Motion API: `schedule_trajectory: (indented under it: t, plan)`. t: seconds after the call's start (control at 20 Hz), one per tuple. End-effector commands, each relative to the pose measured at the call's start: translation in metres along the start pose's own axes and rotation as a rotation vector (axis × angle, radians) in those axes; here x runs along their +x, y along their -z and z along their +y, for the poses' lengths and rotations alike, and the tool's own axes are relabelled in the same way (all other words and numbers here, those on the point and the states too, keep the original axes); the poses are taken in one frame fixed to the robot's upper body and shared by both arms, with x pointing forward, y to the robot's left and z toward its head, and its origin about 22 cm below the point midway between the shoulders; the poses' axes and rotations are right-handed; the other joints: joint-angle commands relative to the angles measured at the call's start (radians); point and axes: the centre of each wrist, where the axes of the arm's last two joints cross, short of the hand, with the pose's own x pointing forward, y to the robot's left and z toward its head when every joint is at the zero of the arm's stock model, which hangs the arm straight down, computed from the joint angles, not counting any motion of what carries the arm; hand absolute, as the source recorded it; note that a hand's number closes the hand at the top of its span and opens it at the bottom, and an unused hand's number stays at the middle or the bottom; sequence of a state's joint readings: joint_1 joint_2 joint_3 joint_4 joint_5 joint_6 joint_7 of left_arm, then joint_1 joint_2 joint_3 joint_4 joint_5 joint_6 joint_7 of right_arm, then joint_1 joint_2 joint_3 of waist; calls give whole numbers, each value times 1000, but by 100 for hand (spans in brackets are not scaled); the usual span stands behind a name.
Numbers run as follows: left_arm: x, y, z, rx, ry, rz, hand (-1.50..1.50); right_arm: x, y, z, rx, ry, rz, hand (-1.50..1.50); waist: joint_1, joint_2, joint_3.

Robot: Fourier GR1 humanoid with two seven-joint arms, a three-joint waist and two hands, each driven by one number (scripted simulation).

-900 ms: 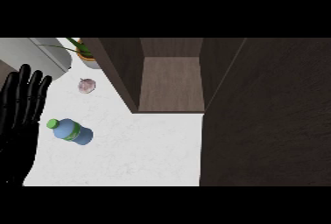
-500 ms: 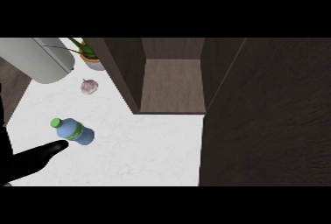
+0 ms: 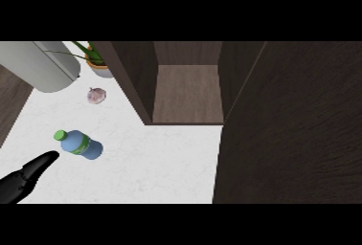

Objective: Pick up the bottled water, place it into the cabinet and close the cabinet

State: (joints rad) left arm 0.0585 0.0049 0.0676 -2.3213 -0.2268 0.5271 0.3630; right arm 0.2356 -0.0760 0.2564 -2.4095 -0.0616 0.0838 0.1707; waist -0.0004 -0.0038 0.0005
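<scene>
Left hand (image 3: 27, 179) reaches with fingers straight and together, holding nothing, its tip just short of the bottled water (image 3: 79, 144). That bottle stands on the counter (image 3: 163, 162), well left of the open cabinet (image 3: 188, 93). Best to spread the fingers, then wrap around the bottle's body below the green cap.

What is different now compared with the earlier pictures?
The left hand dropped from fingers-up at the left edge to the lower left corner, fingertips pointing at the bottled water without touching it. A grey cylinder was already there at upper left. Bottle, open cabinet, plant pot kept their places on the counter.
</scene>
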Motion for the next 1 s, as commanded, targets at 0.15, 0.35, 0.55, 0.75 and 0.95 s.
schedule_trajectory:
  t: [0.15,0.35,0.55,0.75,0.95]
  plan:
    - [45,-25,-1,43,-11,8,-150,23,-1,22,2,17,3,-150,1,2,0]
    - [43,-26,9,44,4,43,-150,41,-7,37,10,32,10,-150,5,0,-1]
    - [43,-25,14,64,15,40,-150,29,-6,42,11,28,16,-150,2,-2,0]
    - [50,-23,10,61,27,56,-150,29,-3,43,-1,4,-2,-150,-1,-2,1]
    - [43,-30,14,58,56,81,-150,36,-7,47,-7,11,16,-150,2,-3,-1]
